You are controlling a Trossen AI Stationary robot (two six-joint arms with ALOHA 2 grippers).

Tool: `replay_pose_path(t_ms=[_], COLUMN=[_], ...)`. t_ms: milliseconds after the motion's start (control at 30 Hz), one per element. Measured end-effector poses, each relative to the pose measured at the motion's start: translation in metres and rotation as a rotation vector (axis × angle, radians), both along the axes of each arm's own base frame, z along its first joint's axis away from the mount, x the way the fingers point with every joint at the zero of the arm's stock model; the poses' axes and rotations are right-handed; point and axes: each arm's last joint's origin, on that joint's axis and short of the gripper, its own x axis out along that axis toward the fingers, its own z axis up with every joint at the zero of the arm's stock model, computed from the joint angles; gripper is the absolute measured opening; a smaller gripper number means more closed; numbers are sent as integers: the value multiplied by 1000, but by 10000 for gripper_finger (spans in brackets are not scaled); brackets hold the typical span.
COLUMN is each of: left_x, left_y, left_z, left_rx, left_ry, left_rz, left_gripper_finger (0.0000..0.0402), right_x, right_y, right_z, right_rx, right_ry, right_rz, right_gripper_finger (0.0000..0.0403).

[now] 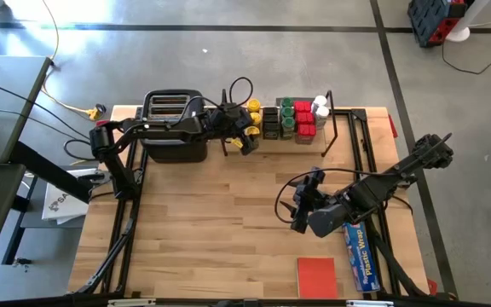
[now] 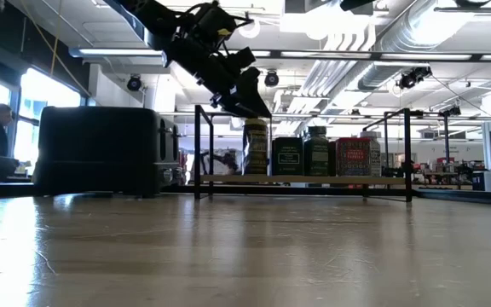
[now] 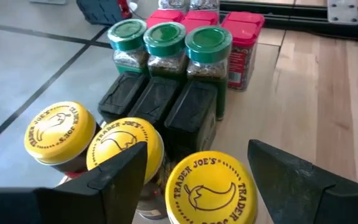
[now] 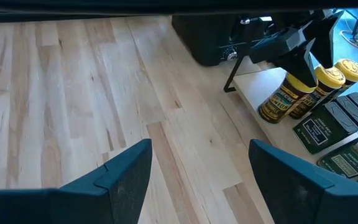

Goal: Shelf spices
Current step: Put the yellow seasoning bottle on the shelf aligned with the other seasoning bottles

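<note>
over the shelf (image 1: 358, 115), the left gripper (image 1: 247, 136) straddled the nearest yellow-lidded jar (image 3: 211, 190), fingers apart beside its lid, not clamping. the jar stood upright directly below. the right gripper (image 1: 301, 213) waited open mid-table, well apart from the spices (image 1: 292, 119).

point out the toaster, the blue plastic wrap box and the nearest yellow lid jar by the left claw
toaster (image 1: 174, 128), high view, its top with the slots.
blue plastic wrap box (image 1: 359, 253), high view, middle of its printed face.
nearest yellow-lid jar (image 3: 211, 190), left wrist view, its lid.
</note>
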Motion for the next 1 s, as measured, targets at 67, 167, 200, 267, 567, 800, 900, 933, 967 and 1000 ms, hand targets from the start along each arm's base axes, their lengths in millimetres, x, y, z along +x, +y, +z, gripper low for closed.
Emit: replay_pose_path(t_ms=[67,167,200,267,567,800,900,933,967,1000], left_x=[0,-2,-4,-9,-19,-5,-4,-4,-4,-5], left_y=[0,-5,-9,-19,-30,-21,-16,-14,-13,-13], left_z=[2,16,24,38,17,-17,-19,-19,-19,-19], left_rx=[8,35,52,77,-34,-35,-24,-22,-19,-13], left_ry=[-5,-31,-48,-61,170,245,238,238,240,242], left_rz=[9,-15,-28,-56,-77,-75,-58,-51,-46,-39], left_gripper_finger=[275,275,275,271,169,84,64,59,56,53], right_x=[0,0,0,0,0,0,0,0,0,0], right_y=[0,0,0,0,-2,-2,-2,-2,-2,-2], right_z=[0,0,0,0,1,1,1,1,1,1], right_rx=[0,0,0,0,-66,-81,-74,-74,-74,-74], right_ry=[0,-1,0,0,9,2,-1,-1,0,-1], right_rz=[0,0,0,1,9,-2,-4,-4,-4,-4], right_gripper_finger=[264,264,264,264,264,264,264,264,264,264])
